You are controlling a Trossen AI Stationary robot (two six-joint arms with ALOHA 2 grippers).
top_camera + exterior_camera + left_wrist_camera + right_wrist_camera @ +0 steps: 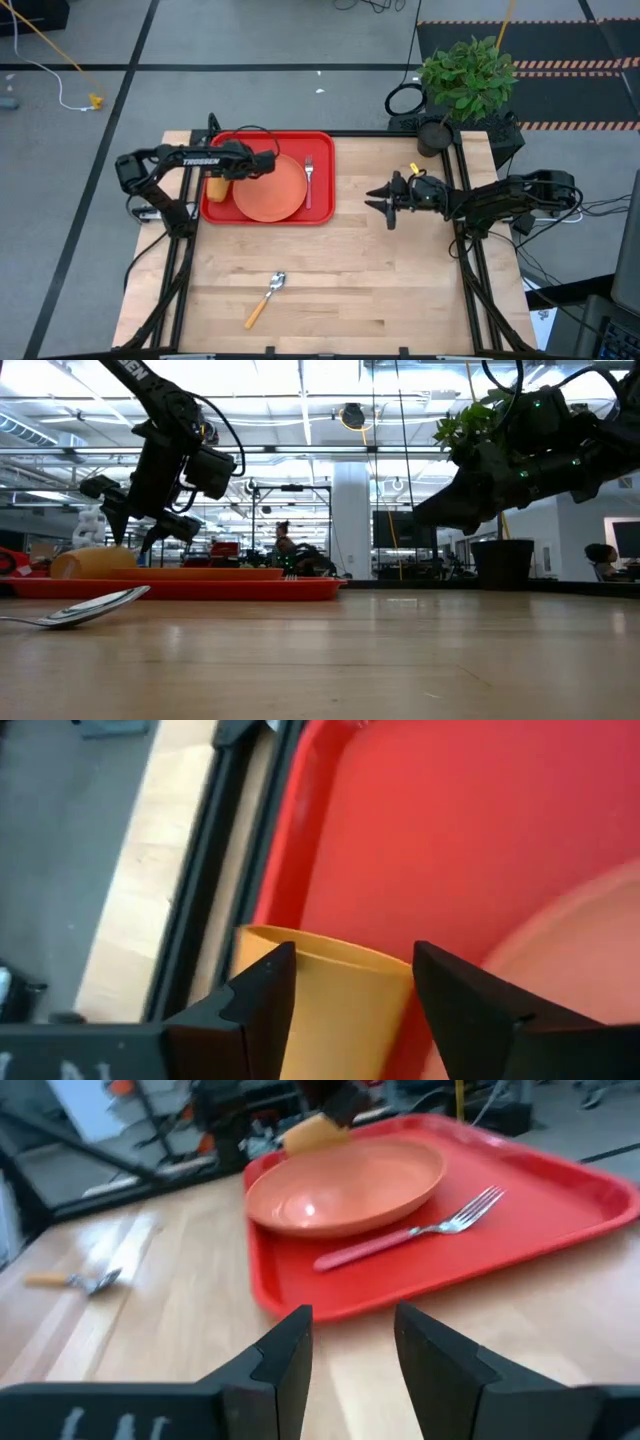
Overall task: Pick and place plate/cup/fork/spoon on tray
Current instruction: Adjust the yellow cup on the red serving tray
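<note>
The red tray [318, 137] lies at the table's far left. On it are the orange-salmon plate [270, 190], the pink-handled fork [309, 180] to the plate's right, and the yellow-orange cup [216, 187], which lies on its side at the tray's left end [92, 562]. My left gripper [228, 178] is open just above the cup, one finger on either side of it [340, 1005]. The low view shows a small gap between fingers and cup. The orange-handled spoon [265, 298] lies on the bare table near the front edge. My right gripper [378, 203] is open and empty, right of the tray.
A potted plant [466, 75] stands at the table's far right corner. Bare wood lies between the tray and the spoon and across the table's right half. The black frame rails [468, 270] run along both sides of the table.
</note>
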